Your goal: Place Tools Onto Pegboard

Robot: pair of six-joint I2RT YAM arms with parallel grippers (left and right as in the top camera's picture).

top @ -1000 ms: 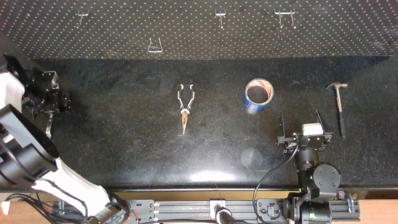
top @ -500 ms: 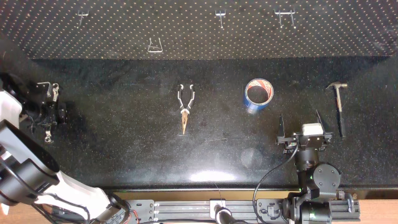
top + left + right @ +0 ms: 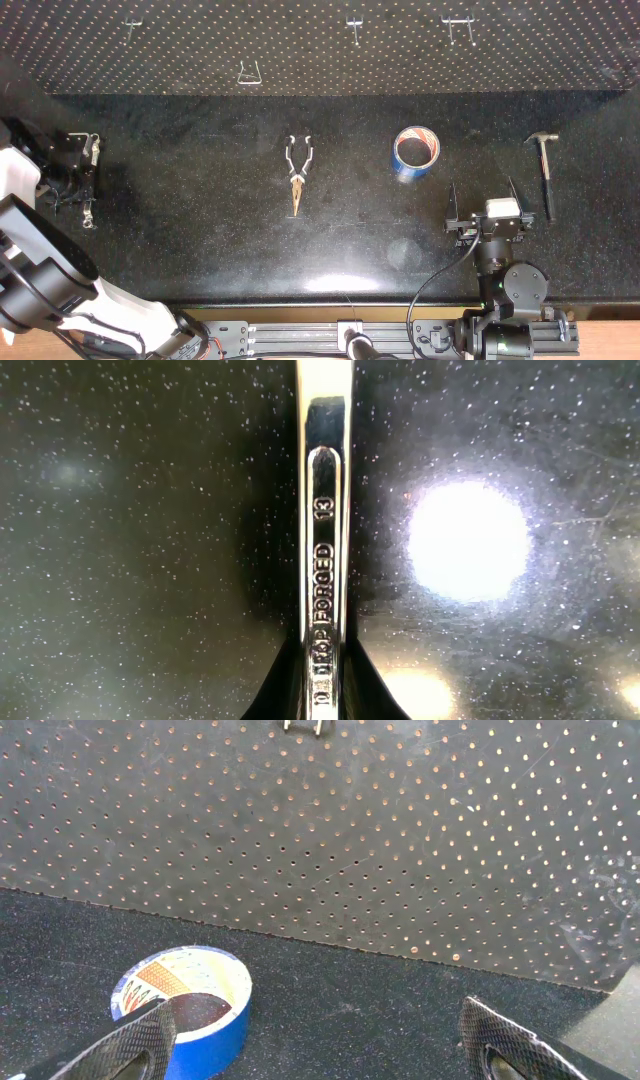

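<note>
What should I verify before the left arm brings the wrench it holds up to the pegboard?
1. Left gripper shut on the wrench: ok.
2. Wrench sits straight in the grip, not skewed: ok.
3. Wrench lifted off the table: ok.
4. Hooks on the pegboard bare, for example the wire hook: ok.
5. Right gripper open and far from the wrench: ok.
</note>
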